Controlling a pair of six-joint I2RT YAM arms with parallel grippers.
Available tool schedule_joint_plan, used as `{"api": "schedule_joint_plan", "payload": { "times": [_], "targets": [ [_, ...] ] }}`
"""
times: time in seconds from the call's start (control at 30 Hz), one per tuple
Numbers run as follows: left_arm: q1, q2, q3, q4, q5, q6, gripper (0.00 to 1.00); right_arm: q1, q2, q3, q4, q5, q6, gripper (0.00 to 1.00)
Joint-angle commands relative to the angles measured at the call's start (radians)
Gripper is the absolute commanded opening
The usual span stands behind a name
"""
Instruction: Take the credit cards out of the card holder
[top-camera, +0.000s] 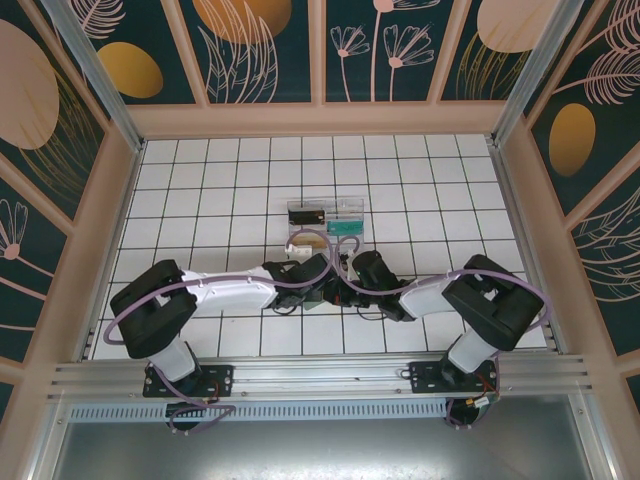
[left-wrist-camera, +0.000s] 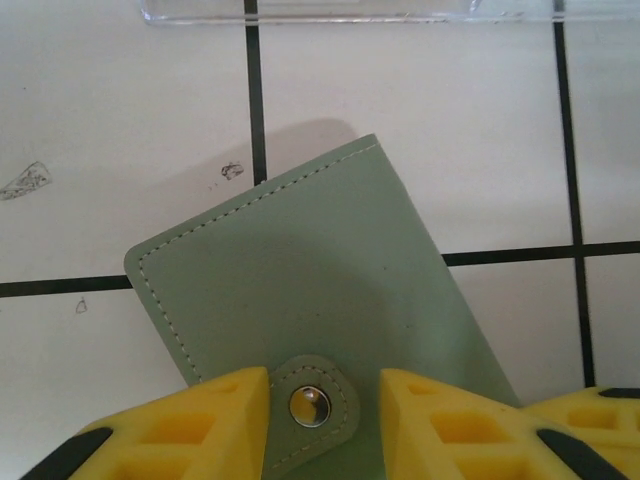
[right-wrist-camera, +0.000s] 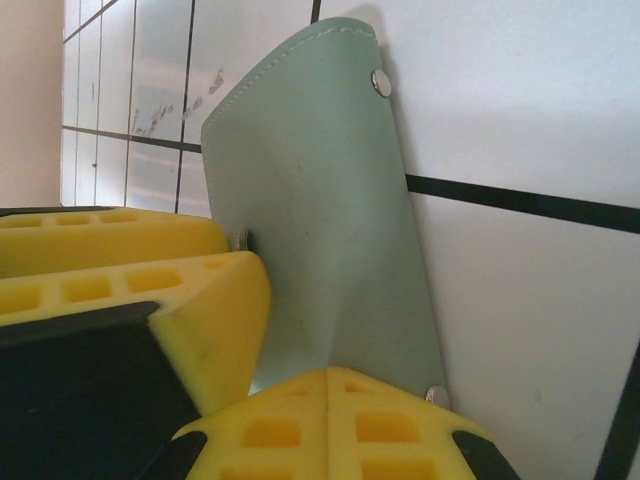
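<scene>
Green card holder (left-wrist-camera: 300, 290) on the tiled table (left-wrist-camera: 100, 120), reaching from bottom centre toward the upper middle of the left-wrist frame. The left pincer (left-wrist-camera: 323, 425) is released, astride the snap tab (left-wrist-camera: 312, 405), and best placed to open it. The right pincer (right-wrist-camera: 285, 350) is clenched on the holder's near edge.

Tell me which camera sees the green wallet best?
The left wrist view: the card holder sits in the middle there, its green face, stitching and snap tab plain to see. The right wrist view shows one flap from a steep angle, partly behind yellow fingers. From the top external view it is tiny between the arms.
</scene>
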Motion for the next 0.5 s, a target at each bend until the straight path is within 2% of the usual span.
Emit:
{"api": "schedule_joint_plan", "payload": {
  "times": [0.0,0.17,0.27,0.3,0.37,0.43,0.47],
  "targets": [
    [0.006,0.027,0.019,-0.055,-0.015,0.002,0.35,0.000,0.036,-0.024,0.009,-0.021,0.012,0.00],
    [0.006,0.052,0.046,-0.093,-0.055,0.002,0.35,0.011,0.046,-0.016,0.014,-0.027,0.011,0.00],
    [0.006,0.096,0.052,-0.107,-0.064,0.008,0.30,0.012,0.051,-0.013,0.011,-0.027,0.012,0.00],
    [0.006,0.103,0.049,-0.111,-0.064,0.009,0.27,0.013,0.050,-0.013,0.010,-0.025,0.012,0.00],
    [0.006,0.111,0.041,-0.114,-0.065,0.006,0.08,0.012,0.051,-0.013,0.003,-0.022,0.014,0.00],
    [0.006,0.101,0.027,-0.111,-0.072,0.001,0.00,0.012,0.057,-0.007,-0.018,-0.014,0.013,0.00],
    [0.006,0.094,0.021,-0.111,-0.078,0.000,0.00,0.011,0.062,-0.004,-0.030,-0.008,0.013,0.00]
  ]
}}
